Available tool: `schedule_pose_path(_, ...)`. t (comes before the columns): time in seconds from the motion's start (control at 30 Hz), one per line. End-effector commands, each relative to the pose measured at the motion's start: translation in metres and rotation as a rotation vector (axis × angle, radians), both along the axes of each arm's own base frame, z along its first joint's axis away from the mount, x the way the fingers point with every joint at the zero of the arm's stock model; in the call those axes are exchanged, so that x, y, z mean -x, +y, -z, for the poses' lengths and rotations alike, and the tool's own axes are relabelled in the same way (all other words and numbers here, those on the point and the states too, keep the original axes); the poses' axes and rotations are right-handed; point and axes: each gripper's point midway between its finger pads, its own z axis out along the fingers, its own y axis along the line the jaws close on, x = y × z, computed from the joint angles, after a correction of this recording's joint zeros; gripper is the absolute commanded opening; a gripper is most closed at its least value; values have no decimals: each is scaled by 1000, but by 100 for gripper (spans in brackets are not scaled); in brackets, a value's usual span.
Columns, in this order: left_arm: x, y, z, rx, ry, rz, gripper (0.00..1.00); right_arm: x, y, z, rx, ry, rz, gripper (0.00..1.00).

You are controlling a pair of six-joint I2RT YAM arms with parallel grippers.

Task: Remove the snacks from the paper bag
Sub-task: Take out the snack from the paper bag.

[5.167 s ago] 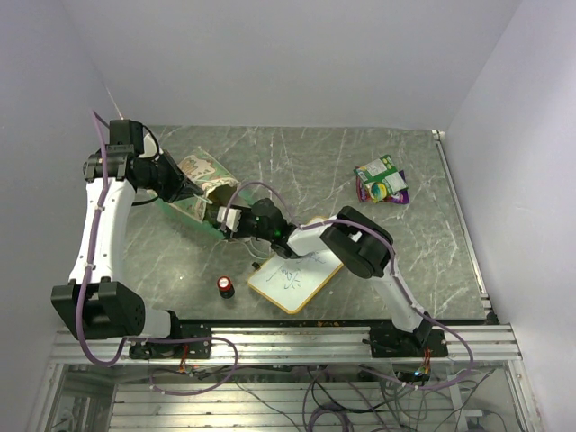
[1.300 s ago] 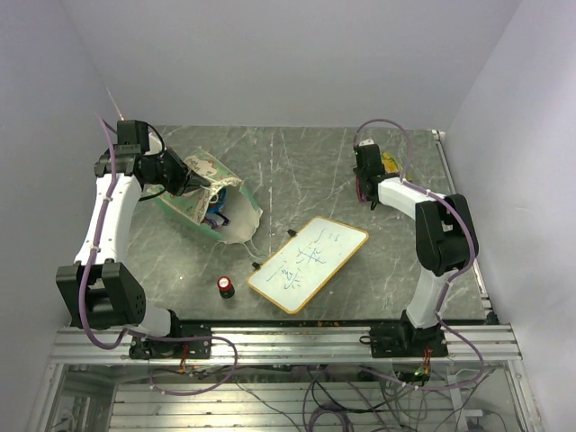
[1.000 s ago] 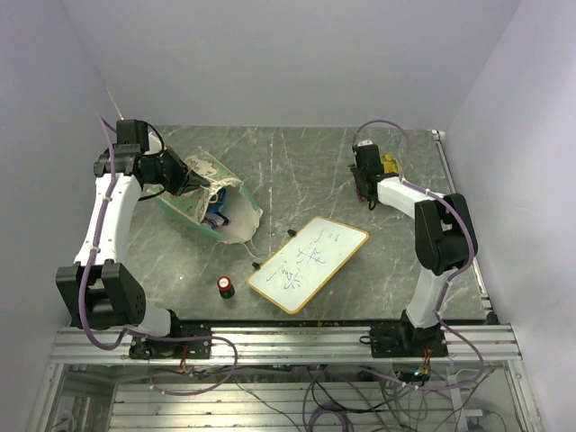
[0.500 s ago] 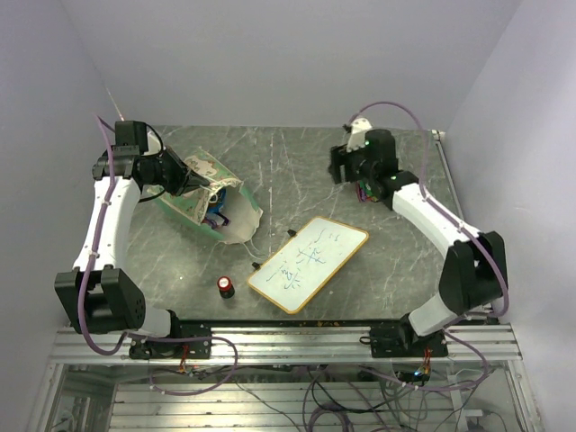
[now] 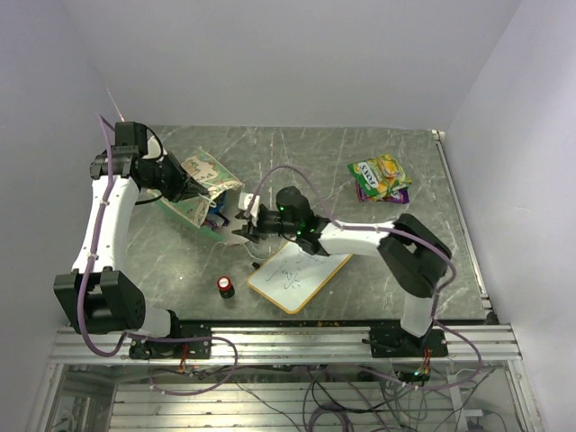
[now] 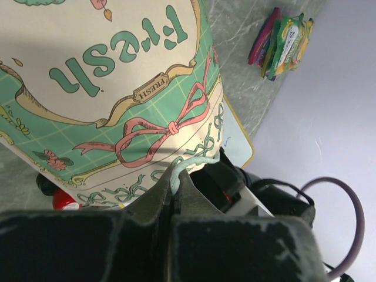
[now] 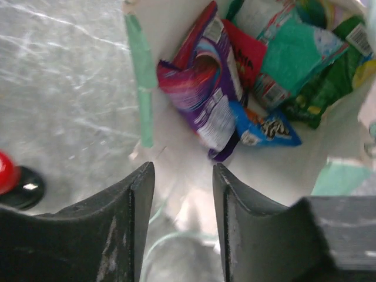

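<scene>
The green paper bag [image 5: 203, 176] lies at the back left with its mouth toward the middle; its "FRESH" print fills the left wrist view [image 6: 111, 88]. My left gripper [image 5: 192, 190] is shut on its pale string handle [image 6: 189, 163] and holds the mouth up. My right gripper [image 5: 241, 224] is open and empty at the mouth [image 7: 179, 176]. Inside lie several snacks: a purple packet [image 7: 202, 88], a red one [image 7: 248, 54], a teal one [image 7: 296, 56] and a blue one [image 7: 262, 133]. More snacks [image 5: 380, 176] are piled on the table at the back right [image 6: 282, 40].
A wood-framed whiteboard [image 5: 299, 272] lies under my right forearm near the front middle. A small black cylinder with a red cap [image 5: 225, 286] stands left of it, and shows in the right wrist view [image 7: 12, 175]. The table's right edge [image 5: 463, 225] is a metal rail.
My right arm has swung from the snack pile at the back right to the bag's mouth, now empty. The left gripper still holds the bag's handle.
</scene>
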Motion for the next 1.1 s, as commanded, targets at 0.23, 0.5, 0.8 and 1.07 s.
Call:
schedule_pose_path(0.23,23,-2,-6,-22,7,57,7,-27,60,34,33,-358,-80,37)
schedule_pose_path(0.5,25,-2,-6,-23,11,71,7,-49,72,70,90,-365,-27,48)
schedule_pose_path(0.8,29,-1,-7,-32,23,77,7,-67,102,79,36,-371,-13,60)
schedule_pose_path(1.07,34,-2,-7,-30,30,77,7,-77,110,78,-14,-356,28,39)
